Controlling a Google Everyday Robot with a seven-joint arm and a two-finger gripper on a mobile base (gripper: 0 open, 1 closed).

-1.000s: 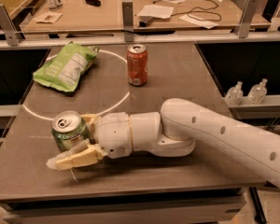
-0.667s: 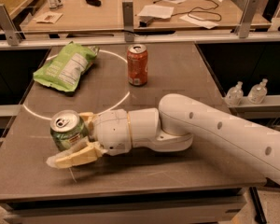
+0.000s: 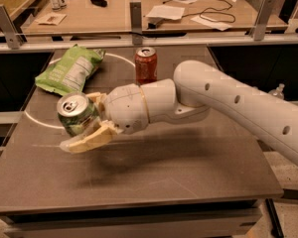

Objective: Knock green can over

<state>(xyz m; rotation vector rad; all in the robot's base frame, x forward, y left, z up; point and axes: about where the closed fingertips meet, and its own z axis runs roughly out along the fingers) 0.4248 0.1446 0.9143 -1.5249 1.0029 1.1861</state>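
Observation:
The green can [image 3: 75, 114], with a silver top and pull tab, sits between the fingers of my gripper [image 3: 80, 121] at the left of the table. It leans with its top toward the camera. One cream finger [image 3: 87, 139] lies along its near lower side, and the other [image 3: 95, 98] shows behind it. The gripper looks shut on the can, which seems to be held slightly above the table [image 3: 188, 182]. The white arm reaches in from the right.
An orange-red soda can [image 3: 146, 65] stands upright at the back centre of the table. A light-green chip bag [image 3: 69, 72] lies flat at the back left. A white circle line is marked on the tabletop. A metal rail and a cluttered desk lie behind the table.
The gripper and the green can have moved together up and away from the table's front edge. The can now leans more, showing more of its top.

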